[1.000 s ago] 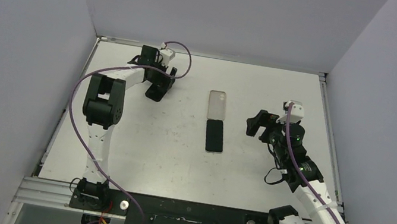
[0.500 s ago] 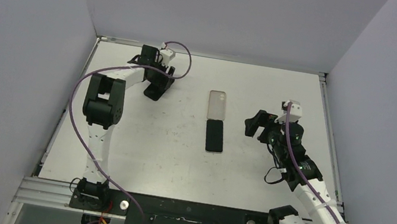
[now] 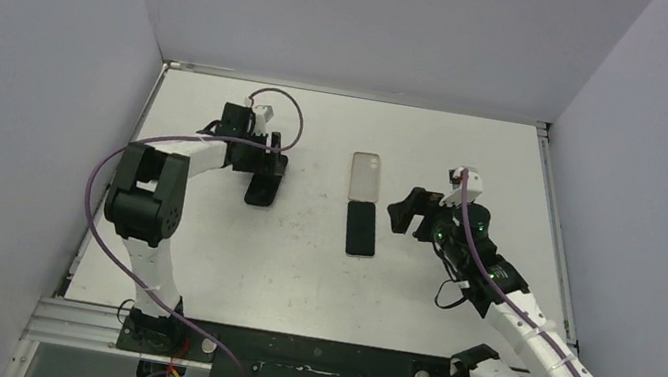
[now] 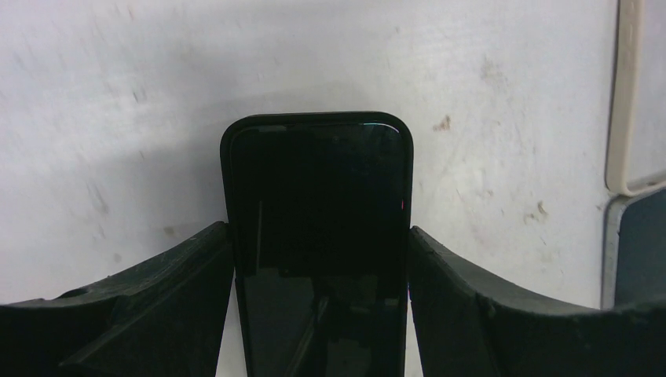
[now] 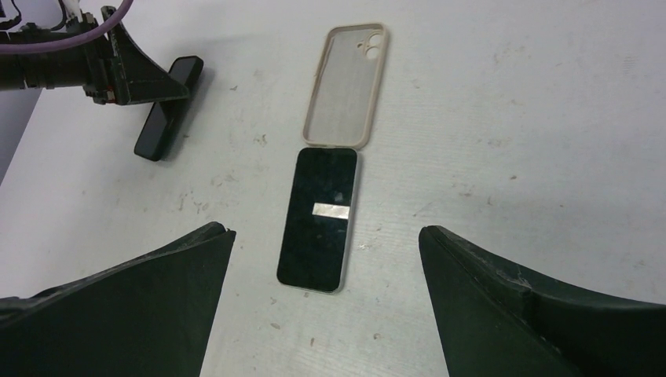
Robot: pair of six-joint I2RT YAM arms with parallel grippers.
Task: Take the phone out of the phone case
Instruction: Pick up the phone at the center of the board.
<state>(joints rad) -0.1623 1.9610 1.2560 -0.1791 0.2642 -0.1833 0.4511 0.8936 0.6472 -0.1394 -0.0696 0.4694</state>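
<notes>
Table [image 3: 196, 268] bears it all, and the left arm [image 3: 153, 185] and right arm [image 3: 518, 314] both reach in over it. Left gripper [image 4: 318, 236] is clamped on a black phone [image 4: 318, 165], one finger pressed to each long edge, with most of the phone jutting out ahead of the fingertips. From the right wrist view that phone looks tilted, its far end low toward the table; whether it touches I cannot tell. A dark rim [image 4: 225, 157] runs round its screen, so I judge it to be a case not yet off, though the frames do not settle that. Right gripper [image 5: 326, 232] stands wide open and holds nothing. Straight ahead of it and below lies a bare phone [image 3: 363, 229], screen up. Just beyond that, end to end and touching or nearly so, is an empty beige case [image 5: 343, 94]. Both lie well off to the left gripper's right.

One phone is already out of its case, so the step in hand looks to be the hold on the black one. The next move calls for the right gripper to go down to the bare phone and the beige case while the left keeps hold of the black phone. The hold across the edges may pinch the rim shut, so it may want shifting
</notes>
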